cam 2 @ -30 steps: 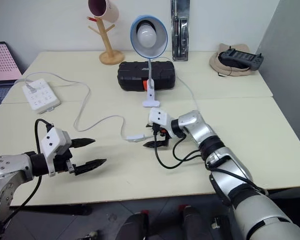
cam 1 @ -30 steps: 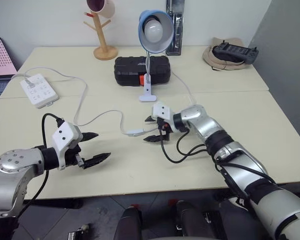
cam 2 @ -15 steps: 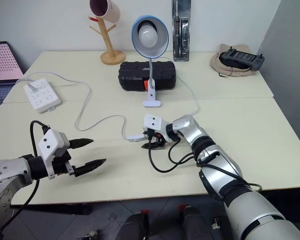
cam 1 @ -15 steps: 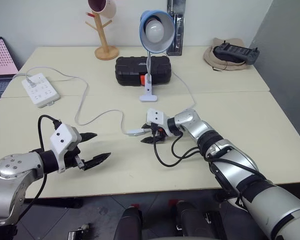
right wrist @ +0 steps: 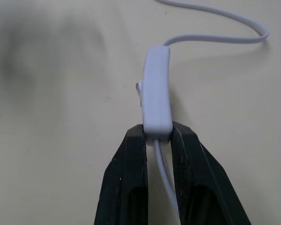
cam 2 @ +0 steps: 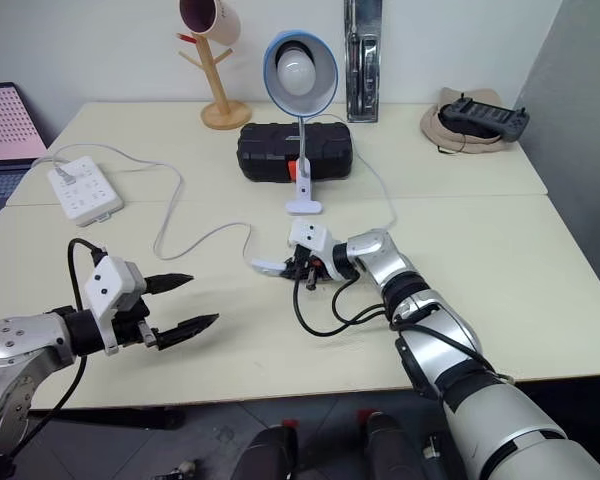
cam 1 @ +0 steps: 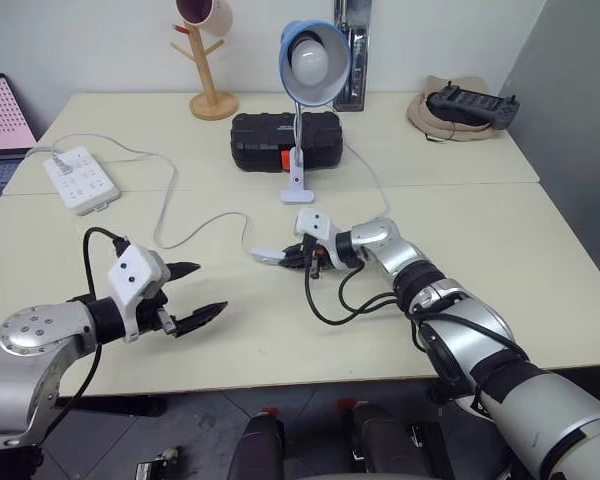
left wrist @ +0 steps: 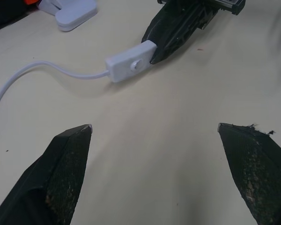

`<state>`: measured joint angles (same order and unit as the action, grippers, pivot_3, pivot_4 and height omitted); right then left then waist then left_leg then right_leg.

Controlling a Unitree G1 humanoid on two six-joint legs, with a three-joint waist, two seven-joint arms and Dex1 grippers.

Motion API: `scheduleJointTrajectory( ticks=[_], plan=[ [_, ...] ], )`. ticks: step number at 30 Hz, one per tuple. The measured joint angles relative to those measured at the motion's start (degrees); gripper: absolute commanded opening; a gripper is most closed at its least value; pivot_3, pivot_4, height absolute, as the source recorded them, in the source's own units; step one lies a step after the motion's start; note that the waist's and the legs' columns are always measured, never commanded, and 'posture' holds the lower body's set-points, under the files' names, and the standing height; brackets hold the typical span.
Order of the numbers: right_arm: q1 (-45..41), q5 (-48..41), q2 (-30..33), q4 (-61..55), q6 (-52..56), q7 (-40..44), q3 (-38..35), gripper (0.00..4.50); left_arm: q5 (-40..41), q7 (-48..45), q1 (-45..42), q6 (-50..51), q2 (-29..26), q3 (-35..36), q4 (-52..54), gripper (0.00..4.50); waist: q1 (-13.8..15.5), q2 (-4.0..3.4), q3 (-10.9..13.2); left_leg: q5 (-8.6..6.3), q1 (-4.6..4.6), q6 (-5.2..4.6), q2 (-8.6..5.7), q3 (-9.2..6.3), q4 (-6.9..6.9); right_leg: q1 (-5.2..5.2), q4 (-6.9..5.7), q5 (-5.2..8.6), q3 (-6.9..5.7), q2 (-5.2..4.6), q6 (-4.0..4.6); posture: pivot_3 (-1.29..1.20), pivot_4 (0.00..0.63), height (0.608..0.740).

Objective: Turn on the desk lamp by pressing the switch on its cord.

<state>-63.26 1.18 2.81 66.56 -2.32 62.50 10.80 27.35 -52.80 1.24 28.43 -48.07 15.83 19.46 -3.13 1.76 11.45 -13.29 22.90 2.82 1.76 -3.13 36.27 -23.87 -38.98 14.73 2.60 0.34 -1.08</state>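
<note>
My right tool (right wrist: pixel 158 136) is clenched on the near end of the switch (right wrist: pixel 157 91), which lies on the table (cam 1: pixel 460 230) in front of the lamp (cam 1: pixel 313 62). My left tool (cam 1: pixel 193 295) hangs released nearby. The lamp looks unlit; next, I judge, the left must press the button.
</note>
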Motion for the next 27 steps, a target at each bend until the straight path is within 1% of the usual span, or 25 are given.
scheduleJointTrajectory(
  ticks=[2, 3, 4, 5, 6, 7, 9, 13, 17, 19, 21, 24, 27],
  plan=[
    [1.83, -3.26, 1.01, -4.15, 5.67, 0.47, -3.03, 0.34, 2.34, 1.20, -2.05, 3.28, 1.39, 0.04, -0.15, 4.50, 0.32, -0.01, 0.01, 0.00, 0.01, 0.00, -0.01, -0.08, 0.02, 0.05, -0.01, 0.00, -0.04, -0.01, 0.00, 0.00, 0.150, 0.740],
    [3.74, -5.81, 2.03, -8.96, 11.33, 0.61, -4.80, 0.34, 5.05, 2.29, -3.70, 6.89, 2.32, 0.03, -0.32, 4.50, 0.55, 0.00, 0.00, 0.00, 0.02, 0.00, -0.02, -0.13, 0.04, 0.09, 0.00, 0.00, -0.09, -0.01, -0.01, 0.00, 0.150, 0.740],
    [8.07, -10.53, 3.98, -18.84, 20.85, 0.32, -8.18, 0.34, 10.46, 4.19, -7.01, 13.53, 4.13, 0.24, -0.63, 4.50, 1.16, 0.00, 0.00, 0.00, 0.07, 0.00, -0.04, -0.27, 0.14, 0.14, -0.03, 0.00, -0.20, -0.04, -0.02, 0.00, 0.150, 0.740],
    [10.00, -13.44, 5.21, -24.53, 27.15, -0.35, -10.07, 0.34, 13.95, 5.38, -8.23, 17.65, 4.69, 0.37, -0.67, 4.50, 1.26, 0.00, 0.00, 0.00, 0.06, 0.00, -0.04, -0.26, 0.16, 0.17, -0.01, -0.01, -0.20, -0.04, -0.03, 0.00, 0.150, 0.740],
    [11.40, -15.44, 5.98, -28.48, 31.21, -1.14, -11.45, 0.34, 16.35, 6.18, -9.18, 20.34, 5.21, 0.49, -0.77, 4.50, 1.30, 0.00, 0.00, 0.00, 0.07, 0.00, -0.06, -0.26, 0.16, 0.17, 0.00, -0.02, -0.18, -0.04, -0.04, 0.00, 0.150, 0.740],
    [14.55, -19.75, 7.51, -36.90, 40.09, -3.57, -14.69, 0.34, 21.92, 8.64, -11.69, 25.61, 7.31, 0.89, -1.08, 4.50, 1.45, -0.02, 0.01, 0.00, 0.07, 0.00, -0.07, -0.28, 0.15, 0.21, 0.03, -0.02, -0.21, -0.07, -0.05, 0.00, 0.150, 0.740],
    [18.34, -26.43, 8.51, -47.60, 52.05, -7.24, -19.56, 0.34, 29.92, 12.48, -14.78, 31.08, 11.36, 1.66, -1.22, 4.50, 1.46, -0.01, 0.01, -0.01, 0.05, 0.00, -0.10, -0.39, 0.20, 0.29, 0.02, -0.01, -0.32, -0.13, -0.06, 0.00, 0.150, 0.740],
    [22.74, -39.42, 8.28, -63.16, 70.96, -15.18, -29.22, 0.34, 41.94, 21.70, -20.28, 36.63, 19.54, 1.98, -4.33, 4.50, 1.13, -0.02, 0.01, 0.00, -0.03, -0.01, -0.09, -0.38, 0.26, 0.34, -0.01, 0.12, -0.27, -0.05, -0.27, 0.00, 0.150, 0.740],
    [24.99, -49.25, 7.08, -71.50, 83.40, -22.58, -37.20, 0.34, 47.89, 30.13, -23.36, 37.57, 25.81, 1.87, -8.30, 4.50, 0.76, -0.06, 0.00, 0.00, -0.08, -0.02, -0.02, -0.36, 0.39, 0.37, -0.06, 0.10, -0.18, 0.13, -0.29, 0.00, 0.150, 0.740],
    [25.68, -51.46, 6.55, -73.53, 85.64, -23.93, -38.52, 0.34, 48.59, 31.59, -24.02, 37.26, 27.39, 1.78, -9.20, 4.50, 0.92, -0.08, -0.03, 0.00, -0.08, -0.02, -0.02, -0.37, 0.45, 0.40, -0.05, 0.11, -0.19, 0.15, -0.29, 0.00, 0.150, 0.740],
    [26.70, -54.58, 5.52, -76.68, 88.78, -26.62, -40.85, 0.34, 49.02, 33.89, -25.63, 35.97, 31.40, 1.24, -11.33, 4.50, 1.23, -0.13, -0.05, 0.00, -0.05, -0.02, -0.07, -0.33, 0.49, 0.43, -0.02, 0.10, -0.16, 0.12, -0.32, 0.00, 0.150, 0.740],
    [27.27, -57.68, 3.45, -79.76, 90.99, -30.39, -41.83, 0.34, 50.27, 35.86, -26.61, 34.82, 36.68, -0.65, -13.00, 4.50, 1.25, -0.13, -0.05, 0.00, 0.02, -0.02, -0.07, -0.25, 0.55, 0.42, 0.05, 0.07, -0.08, 0.11, -0.38, 0.00, 0.150, 0.740],
    [28.21, -59.68, 2.41, -80.47, 91.93, -33.40, -42.23, 0.34, 52.72, 36.96, -27.68, 34.52, 39.15, -1.85, -12.98, 4.50, 1.24, -0.13, -0.05, 0.00, 0.03, -0.02, -0.07, -0.25, 0.55, 0.41, 0.05, 0.07, -0.08, 0.11, -0.38, 0.00, 0.150, 0.740]
  ],
)
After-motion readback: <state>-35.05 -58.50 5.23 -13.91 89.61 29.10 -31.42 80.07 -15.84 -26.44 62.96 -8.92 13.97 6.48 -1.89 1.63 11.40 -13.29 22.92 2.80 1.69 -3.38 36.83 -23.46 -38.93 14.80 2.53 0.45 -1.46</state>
